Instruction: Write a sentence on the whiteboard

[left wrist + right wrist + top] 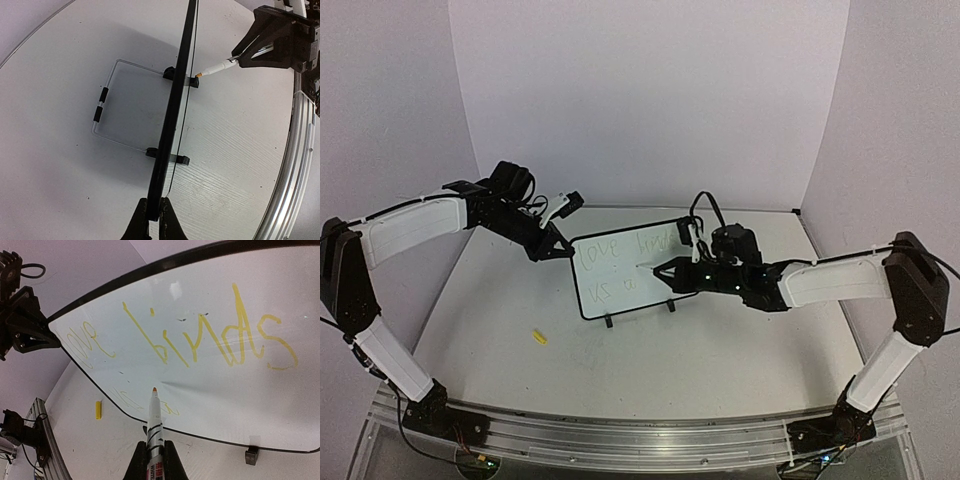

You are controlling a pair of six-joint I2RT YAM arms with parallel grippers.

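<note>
I work on a white table. Plain pale lilac panels close it: the back wall, the left wall, the right wall. A metal rail lines its near edge.

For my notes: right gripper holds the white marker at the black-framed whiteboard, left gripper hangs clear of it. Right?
No. The left gripper is shut on the black-framed whiteboard, per the left wrist view; the right gripper holds the white marker.

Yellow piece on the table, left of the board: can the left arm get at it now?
Likely not without letting go: the left gripper is shut on the edge of the whiteboard while the right gripper holds the marker near it. The yellow piece lies uncovered on the table.
</note>
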